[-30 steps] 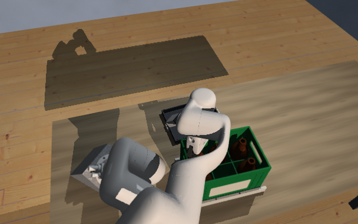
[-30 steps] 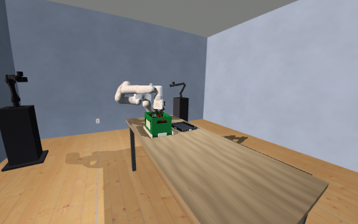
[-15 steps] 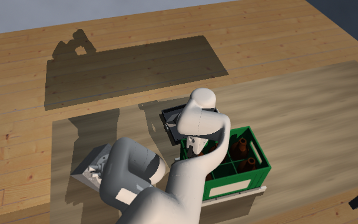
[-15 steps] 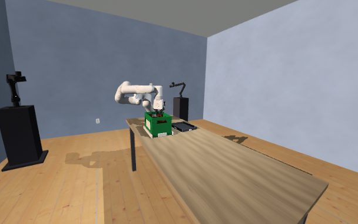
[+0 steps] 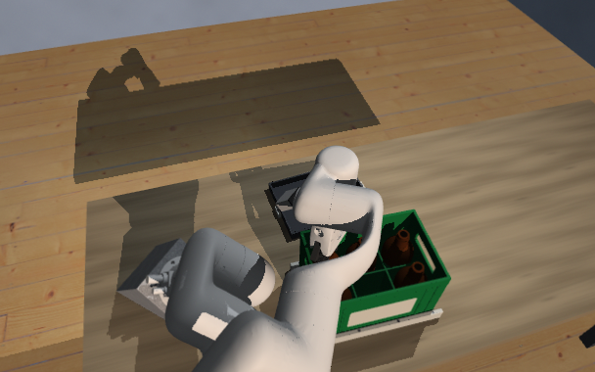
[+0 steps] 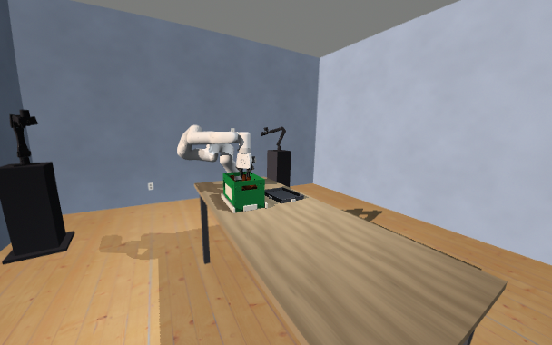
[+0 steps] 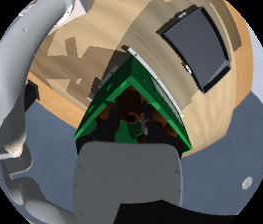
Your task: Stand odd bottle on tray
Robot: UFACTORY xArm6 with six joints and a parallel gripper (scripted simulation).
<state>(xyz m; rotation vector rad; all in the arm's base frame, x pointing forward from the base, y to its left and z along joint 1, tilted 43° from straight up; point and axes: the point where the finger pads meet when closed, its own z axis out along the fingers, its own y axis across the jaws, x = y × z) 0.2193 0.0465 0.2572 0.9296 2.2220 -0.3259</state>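
- Black-fingered tool [image 5: 322, 257] [image 6: 245, 174] [image 7: 131, 107] was down in the green rectangular crate [image 5: 384, 312] [image 6: 251, 201] [image 7: 132, 66], open around the neck of a brown glass bottle [image 7: 130, 123].
- That bottle was inside the crate, centre of the wrist frame.
- Two other brown bottles, a rear one [image 5: 398, 252] and a front one [image 5: 410, 277], stood in the crate's right-hand compartments, right of centre in the top frame.
- Couldn't tell which neck was the odd one.
- Shallow black tray [image 5: 299, 225] [image 6: 283, 195] [image 7: 197, 50] lay near the crate on the wooden worktop [image 5: 506, 196] [image 6: 356, 254] [image 7: 214, 107], upper right of the wrist frame.
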